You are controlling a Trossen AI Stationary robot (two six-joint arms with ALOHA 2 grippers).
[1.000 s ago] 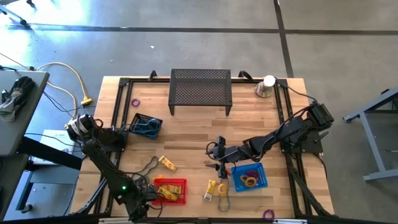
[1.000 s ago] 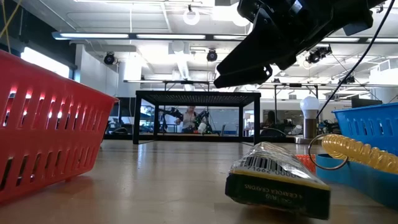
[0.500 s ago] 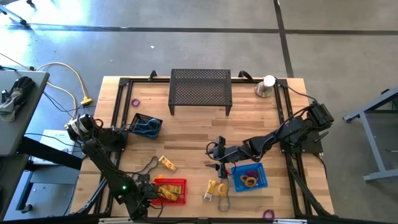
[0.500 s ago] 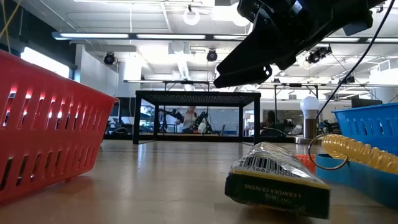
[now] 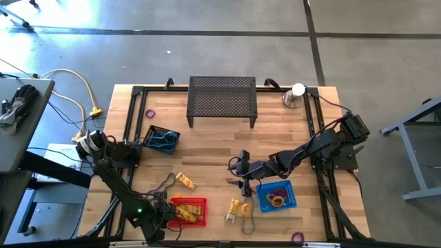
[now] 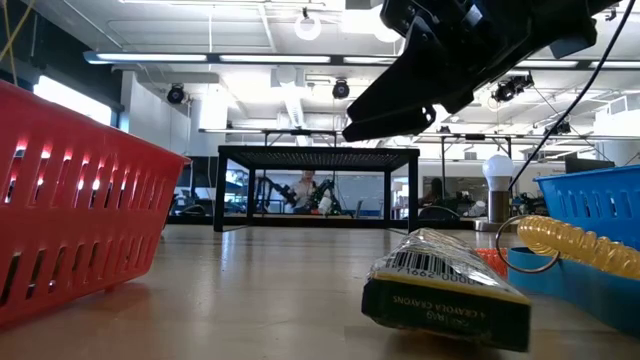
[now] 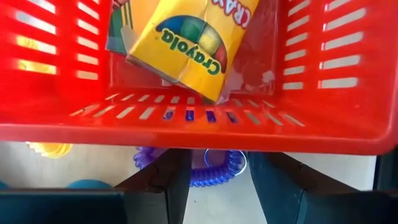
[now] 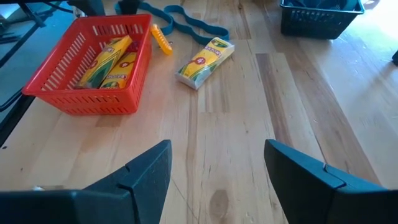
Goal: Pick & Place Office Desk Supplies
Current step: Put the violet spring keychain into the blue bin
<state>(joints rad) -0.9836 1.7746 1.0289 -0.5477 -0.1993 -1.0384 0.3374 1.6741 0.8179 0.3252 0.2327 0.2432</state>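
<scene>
A red basket (image 5: pixel 189 210) near the table's front edge holds yellow crayon boxes (image 7: pixel 193 37). My left gripper (image 5: pixel 164 215) hangs at the basket's left wall, pointing steeply down, its fingers apart. A purple spiral coil (image 7: pixel 214 173) shows beside that wall, partly under the rim. Its arc lies in the gap of my left gripper (image 7: pixel 217 183), and I cannot tell whether a finger touches it. My right gripper (image 5: pixel 245 184) hovers open above bare wood at mid-table, left of a blue basket (image 5: pixel 277 195) with rings. Loose crayon boxes (image 5: pixel 185 180) (image 5: pixel 234 207) lie on the table.
A teal band (image 5: pixel 165 184) lies left of the loose box. A yellow coil (image 5: pixel 247 209) with a key ring lies near the blue basket. A dark basket (image 5: pixel 162 140) holds teal loops at the left. The black mesh stand (image 5: pixel 222 100) and silver cone (image 5: pixel 295 95) stand at the back. Purple rings (image 5: pixel 149 114) (image 5: pixel 298 238) lie apart.
My left gripper has rolled and tipped a little more downward beside the red basket. Its fingers have kept the same gap.
</scene>
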